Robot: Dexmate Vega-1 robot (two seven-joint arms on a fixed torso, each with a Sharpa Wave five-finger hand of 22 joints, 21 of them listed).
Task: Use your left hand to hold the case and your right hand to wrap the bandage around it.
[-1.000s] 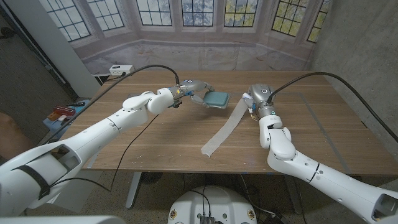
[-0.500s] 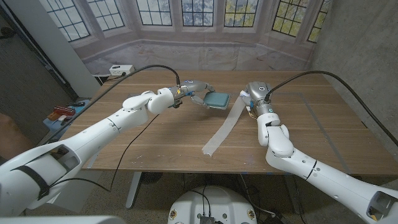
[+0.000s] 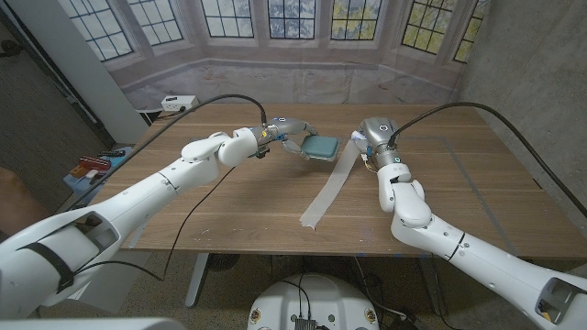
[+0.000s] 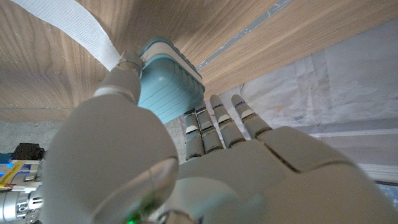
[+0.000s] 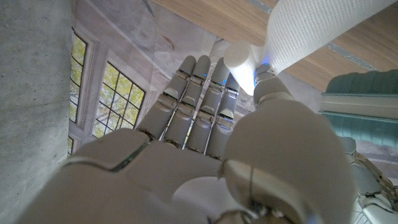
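Note:
The teal case is held just above the table's far middle by my left hand, whose fingers wrap its left side. In the left wrist view the ribbed case sits between thumb and fingers. The white bandage runs as a long strip from the case's right side down toward the table's front edge, where its loose end lies on the wood. My right hand pinches the strip's upper end right of the case. The right wrist view shows the bandage leaving my thumb and fingers, with the case beside it.
A small white box sits at the table's far left corner. A shelf with coloured items stands left of the table. Black cables trail from both wrists across the table.
My right hand has shifted slightly left and farther back with the bandage end. The strip's loose end has slid a little to the right. The left hand and case stay put.

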